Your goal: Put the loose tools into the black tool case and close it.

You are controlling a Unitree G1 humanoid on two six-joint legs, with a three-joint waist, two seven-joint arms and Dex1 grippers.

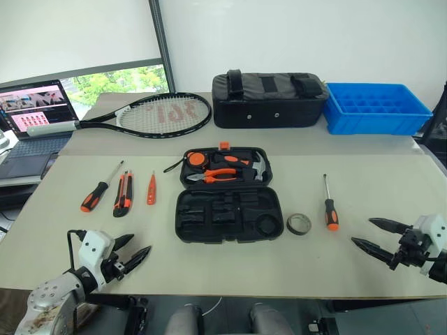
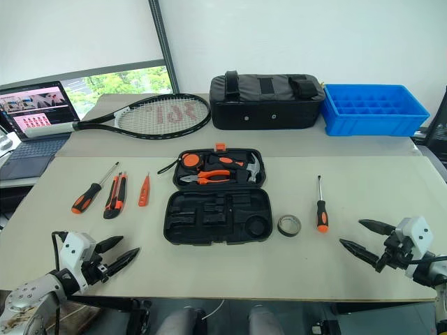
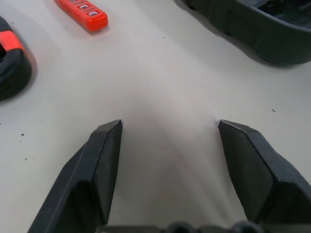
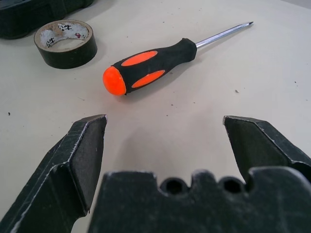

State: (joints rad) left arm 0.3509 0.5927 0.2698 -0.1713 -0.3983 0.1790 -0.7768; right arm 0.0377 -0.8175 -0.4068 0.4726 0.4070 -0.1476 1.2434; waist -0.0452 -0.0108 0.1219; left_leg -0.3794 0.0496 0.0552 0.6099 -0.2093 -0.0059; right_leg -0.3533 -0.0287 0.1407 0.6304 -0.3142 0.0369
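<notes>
Nearest us, left end effector (image 1: 134, 250) and right end effector (image 1: 369, 234) both sit wide apart and empty over the front of the bench (image 1: 230, 265). We see the case (image 1: 228, 195) lying open mid-bench, with tape ring (image 1: 299, 224) just right of its near half and one screwdriver (image 1: 329, 204) right of that. Left of the case lie the other screwdriver (image 1: 98, 189), knife (image 1: 123, 193) and tester (image 1: 151, 188), all loose.

Beige table (image 1: 391, 258), open tool case (image 1: 227, 209), tape ring (image 1: 299, 224)
</notes>
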